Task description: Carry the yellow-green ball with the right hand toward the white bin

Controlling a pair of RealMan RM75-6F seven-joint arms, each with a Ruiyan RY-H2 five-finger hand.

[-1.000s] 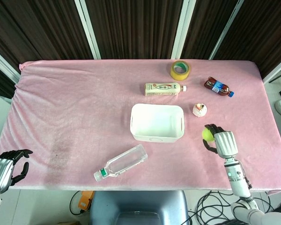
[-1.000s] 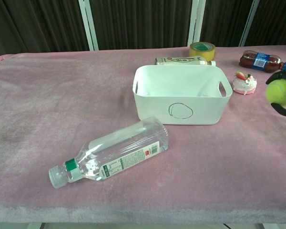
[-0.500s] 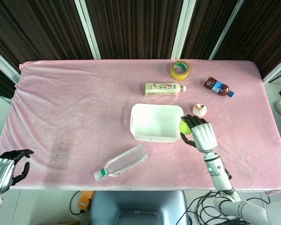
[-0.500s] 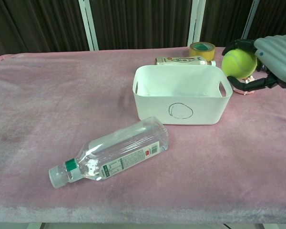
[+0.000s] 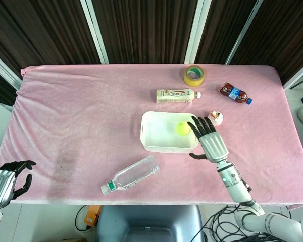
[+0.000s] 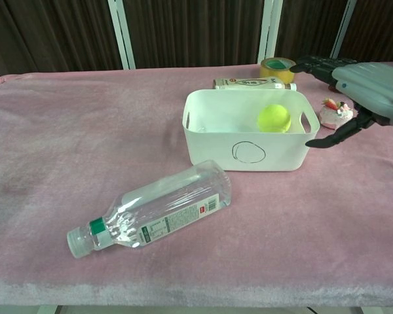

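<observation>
The yellow-green ball (image 5: 182, 128) (image 6: 274, 118) lies inside the white bin (image 5: 150, 143) (image 6: 216, 147), toward its right end. My right hand (image 5: 208, 140) (image 6: 357, 88) hovers over the bin's right edge with fingers spread and holds nothing; the ball is apart from it. My left hand (image 5: 7, 179) rests off the table's front left corner in the head view, fingers curled with nothing in them.
A clear water bottle (image 5: 131, 174) (image 6: 154, 209) lies in front of the bin. Behind the bin lie a milk-tea bottle (image 5: 177, 95), a yellow tape roll (image 5: 194, 75) and a dark drink bottle (image 5: 235, 94). A small pink cake toy (image 5: 217, 117) (image 6: 334, 112) sits right of the bin.
My right hand moved left from the table's right side to the bin's right edge with the ball, then opened. The ball dropped into the bin.
</observation>
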